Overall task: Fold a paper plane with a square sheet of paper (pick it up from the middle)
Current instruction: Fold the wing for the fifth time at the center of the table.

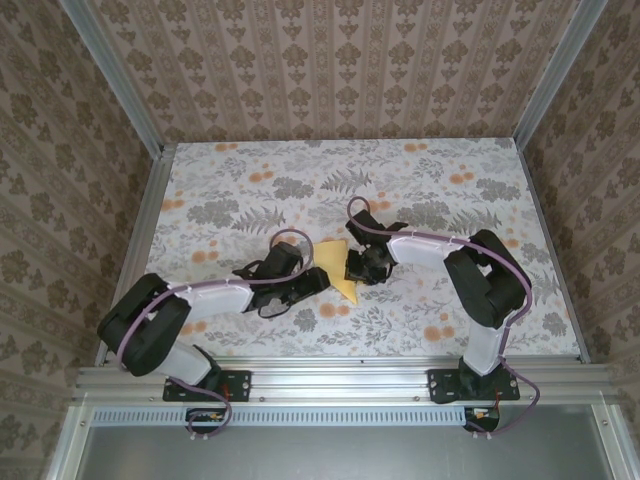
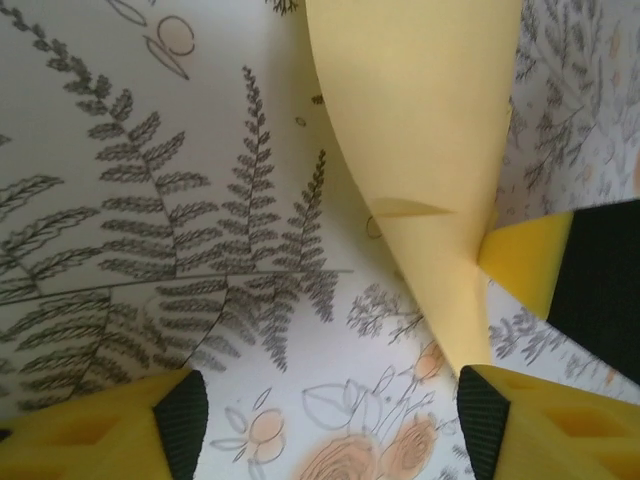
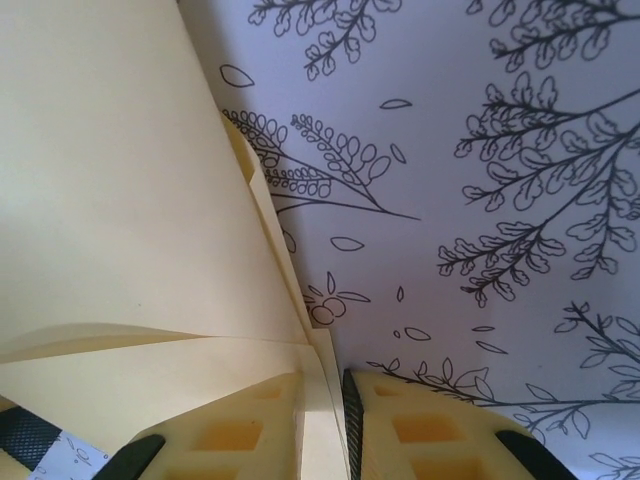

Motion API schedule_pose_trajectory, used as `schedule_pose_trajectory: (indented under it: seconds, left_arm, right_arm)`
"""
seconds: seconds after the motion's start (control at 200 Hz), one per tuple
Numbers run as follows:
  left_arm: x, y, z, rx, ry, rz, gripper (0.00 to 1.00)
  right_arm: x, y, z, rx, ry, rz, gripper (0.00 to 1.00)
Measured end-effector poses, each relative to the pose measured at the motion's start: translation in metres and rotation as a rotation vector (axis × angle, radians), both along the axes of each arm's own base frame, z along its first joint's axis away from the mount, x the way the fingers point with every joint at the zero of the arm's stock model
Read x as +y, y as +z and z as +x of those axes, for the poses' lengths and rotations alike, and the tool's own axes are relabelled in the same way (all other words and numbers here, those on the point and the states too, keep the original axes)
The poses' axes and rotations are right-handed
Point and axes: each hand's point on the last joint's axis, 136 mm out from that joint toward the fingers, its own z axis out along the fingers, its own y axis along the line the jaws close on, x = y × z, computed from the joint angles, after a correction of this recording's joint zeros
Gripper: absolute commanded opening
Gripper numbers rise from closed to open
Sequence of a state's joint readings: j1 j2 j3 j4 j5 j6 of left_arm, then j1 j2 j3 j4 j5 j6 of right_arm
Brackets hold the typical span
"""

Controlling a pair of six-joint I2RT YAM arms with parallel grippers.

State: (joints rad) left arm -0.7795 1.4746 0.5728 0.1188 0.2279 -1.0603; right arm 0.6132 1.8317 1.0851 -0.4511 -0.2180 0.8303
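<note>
Yellow paper curls up from the table, its edge between your right claw's parted fingers. Beside the right claw, your left claw stands wide; closing crooked could tear it.

Soft, bright, even light falls from above on the bench in the overhead view. The sheet of paper and the print around it are sharp, with only faint shadows under the arms beside it. In the left wrist view the paper throws a soft grey shadow on the bench to its right. The print to its right is blurred, and the yellow fingers of the left pincer below it are out of focus. In the right wrist view the paper looks pale and washed out, while the print to its right is crisp, with a cool bluish cast.
</note>
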Motion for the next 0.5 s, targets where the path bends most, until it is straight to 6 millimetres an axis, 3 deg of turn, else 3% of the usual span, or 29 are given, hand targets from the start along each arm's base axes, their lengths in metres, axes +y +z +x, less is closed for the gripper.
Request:
schedule_pose_trajectory:
  seconds: [0.31, 0.5]
  left_arm:
    - [-0.021, -0.002, 0.017, -0.037, 0.019, -0.051, 0.50]
    - [-0.031, -0.004, 0.026, -0.045, 0.030, -0.067, 0.36]
  right_arm:
    - [0.000, -0.001, 0.000, 0.005, -0.018, 0.008, 0.20]
    - [0.001, -0.001, 0.000, 0.005, -0.033, 0.019, 0.20]
